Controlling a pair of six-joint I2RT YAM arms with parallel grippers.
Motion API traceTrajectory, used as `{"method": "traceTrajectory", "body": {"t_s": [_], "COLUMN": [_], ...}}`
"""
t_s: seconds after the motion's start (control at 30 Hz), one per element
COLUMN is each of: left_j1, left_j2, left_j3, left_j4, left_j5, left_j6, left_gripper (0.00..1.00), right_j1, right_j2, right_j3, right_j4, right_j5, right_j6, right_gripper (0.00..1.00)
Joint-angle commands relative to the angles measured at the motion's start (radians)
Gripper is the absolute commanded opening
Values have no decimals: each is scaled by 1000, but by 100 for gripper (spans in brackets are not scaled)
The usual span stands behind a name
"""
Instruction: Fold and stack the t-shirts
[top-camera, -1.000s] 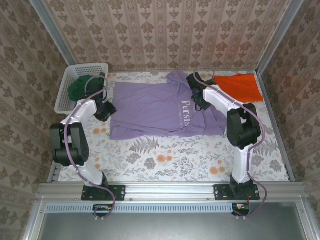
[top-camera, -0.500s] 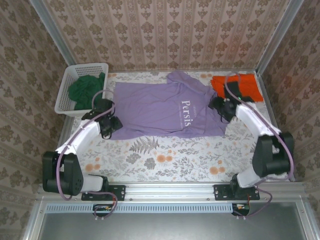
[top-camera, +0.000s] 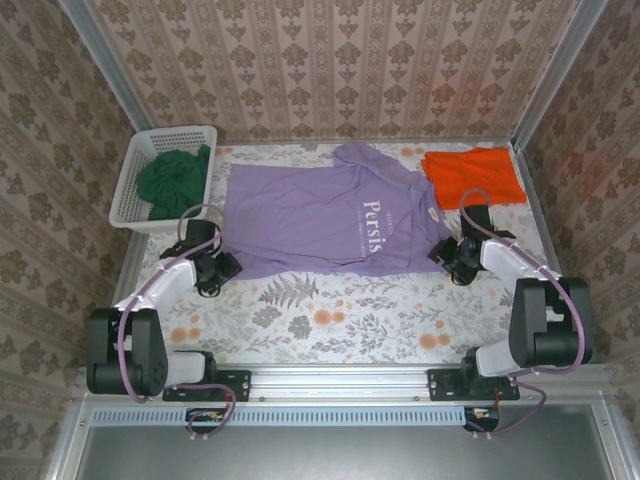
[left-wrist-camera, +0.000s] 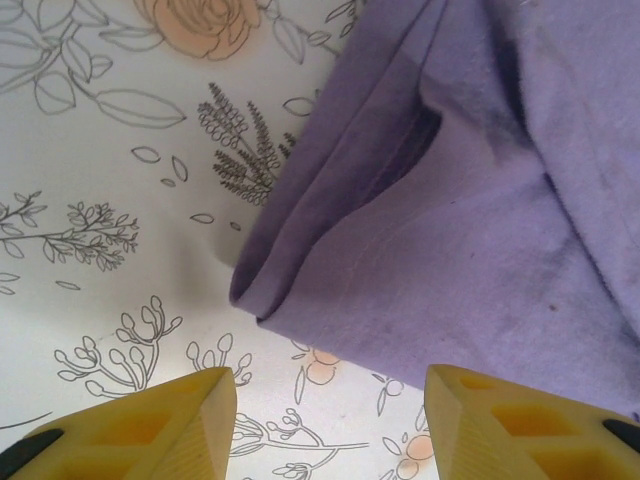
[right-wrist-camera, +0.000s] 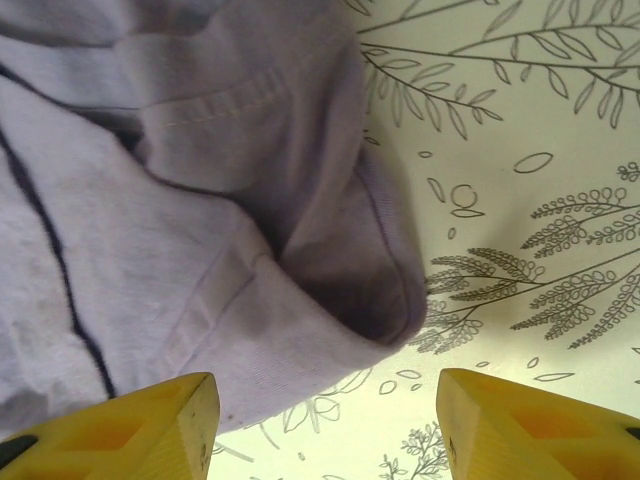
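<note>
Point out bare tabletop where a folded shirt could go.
Free: the near strip of table, from the hem of the purple t-shirt to the near edge. Crowded: the far side, taken by basket, that shirt and orange t-shirt.

Left gripper (left-wrist-camera: 328, 415), right gripper (right-wrist-camera: 327, 420): jaws apart.

Bright, even, diffuse light fills the overhead view. The white floral-printed surface (top-camera: 330, 320) looks matte, with faint soft shadows beside the arms. In the wrist views the soft lilac-purple cotton t-shirt (left-wrist-camera: 480, 200) is sharp, with dark shadow inside its folds and a pale one along its hem. The yellow pads (left-wrist-camera: 160, 425) of the left tool (left-wrist-camera: 328, 405) are slightly blurred.
</note>
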Motion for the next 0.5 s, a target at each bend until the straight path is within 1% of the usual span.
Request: {"method": "traceTrajectory", "body": {"t_s": [0.0,0.1,0.13,0.2,0.27,0.47], "left_j1": [5,6,7,7,6,6], "left_j2": [-11,-4,1,9,15,73], "left_j3": [-16,-24,-25,-26,-34,-38], "left_j4": [29,43,49,59,73,114], "left_j5": [8,-16,-15,-14,-26,-25], "left_j6": [-41,-47,-48,-52,-60,-60], "left_gripper": [53,50,48,45,45,41], "right_j1": [-6,-6,-6,-6,-6,-6], "right_j2": [27,52,62,75,87,104], "right_j3": [-16,-16,-16,-13,-10,1], "right_j4": [31,51,59,69,75,74], "right_j5": [43,48,46,48,43,42], "right_j6": [11,19,20,27,29,27], "right_gripper": [61,58,52,45,40,32]}}
